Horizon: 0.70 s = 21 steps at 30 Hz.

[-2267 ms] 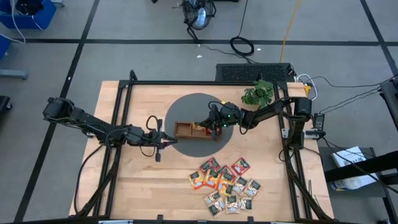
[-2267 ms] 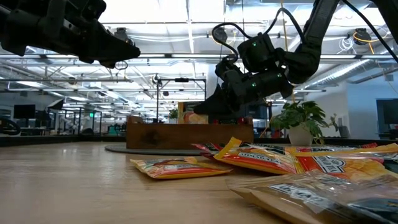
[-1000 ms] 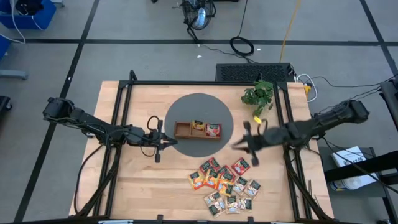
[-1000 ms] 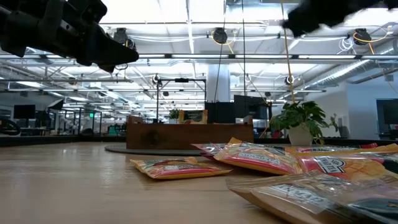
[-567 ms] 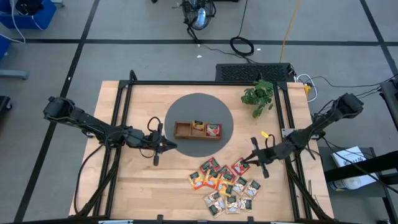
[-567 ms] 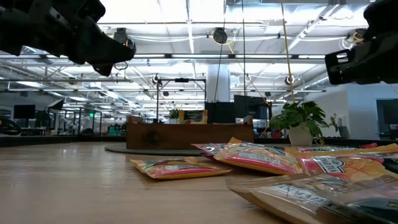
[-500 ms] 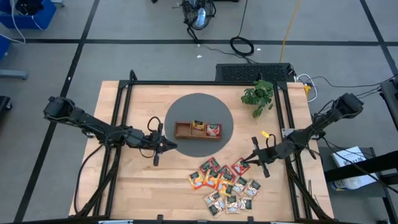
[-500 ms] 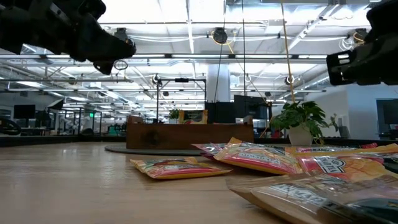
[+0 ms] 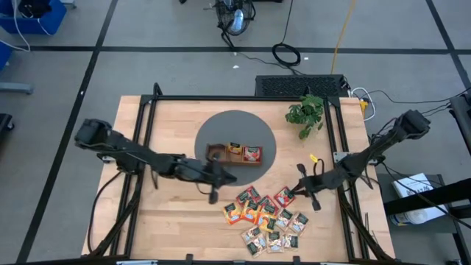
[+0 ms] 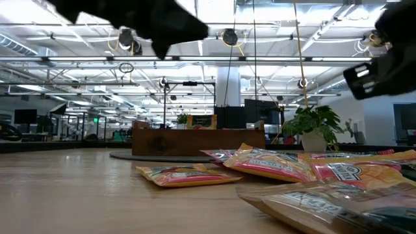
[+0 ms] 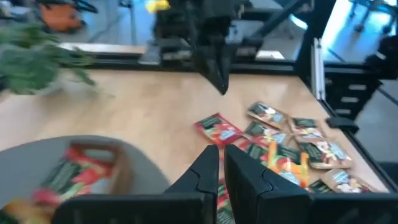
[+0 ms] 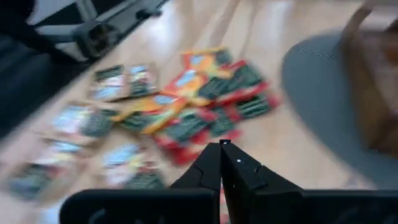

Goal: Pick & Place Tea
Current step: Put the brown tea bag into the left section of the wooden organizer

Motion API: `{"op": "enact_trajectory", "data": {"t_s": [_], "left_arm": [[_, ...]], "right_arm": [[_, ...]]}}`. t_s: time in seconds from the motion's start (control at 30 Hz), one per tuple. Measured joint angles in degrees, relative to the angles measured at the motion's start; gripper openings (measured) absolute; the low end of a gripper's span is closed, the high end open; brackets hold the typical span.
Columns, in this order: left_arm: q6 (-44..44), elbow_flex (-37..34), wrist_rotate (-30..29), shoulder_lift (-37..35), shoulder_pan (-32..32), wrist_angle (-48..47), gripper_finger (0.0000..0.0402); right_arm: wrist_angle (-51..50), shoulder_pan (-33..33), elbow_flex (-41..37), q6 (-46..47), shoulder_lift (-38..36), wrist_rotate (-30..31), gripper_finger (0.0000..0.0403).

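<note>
**Two arms close on the loose tea**

A long hall of ceiling lights and steel frames runs behind the wooden worktop, where a potted plant stands at the far right corner and a grey round mat lies in the middle. On the mat sits a wooden tray with a yellow sachet and a red one already in two of its compartments; the third looks bare.

The tea lies as a loose heap of red, orange and green sachets on the near side of the worktop, between tray and edge, some overlapping.

The right gripper sits at the heap's right edge, just beside a red sachet, its fingers pressed together. Whether they have caught that sachet cannot be told from any view. The left gripper reaches high across the mat's near rim toward the heap, fingers nearly closed and empty.

The step in hand looks like taking one sachet from the heap. To do it well, I would pick a sachet lying on top or at the fringe, take it by a free edge, and lift straight up so its neighbours are not dragged. With both arms converging on a small patch, one should give way, or they risk knocking each other. A flat foil packet slips easily, so check the hold before swinging toward the tray.
</note>
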Motion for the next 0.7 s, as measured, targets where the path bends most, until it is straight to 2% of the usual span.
{"op": "enact_trajectory", "data": {"t_s": [0.2, 0.3, 0.47, 0.6, 0.7], "left_arm": [[1.6, 12.1, 9.0, 11.9, 0.0, -6.7, 0.0031], [3.3, 17.7, 12.5, 17.5, 0.0, -7.0, 0.0031], [7.0, 27.6, 17.4, 25.8, 0.3, -9.9, 0.0031], [9.3, 37.3, 19.3, 32.1, 0.3, -15.5, 0.0031], [10.0, 44.2, 19.4, 36.6, 0.3, -21.6, 0.0031]], "right_arm": [[-33.9, 6.0, 18.1, 14.0, 1.6, 5.4, 0.0001], [-46.0, 8.0, 23.9, 23.8, 2.0, 2.9, 0.0001], [-51.0, 12.3, 24.2, 41.1, 2.0, -5.3, 0.0001], [-51.3, 14.9, 21.7, 53.5, 2.1, -6.3, 0.0001], [-50.4, 15.7, 19.4, 59.4, 2.1, -5.9, 0.0001]]}}
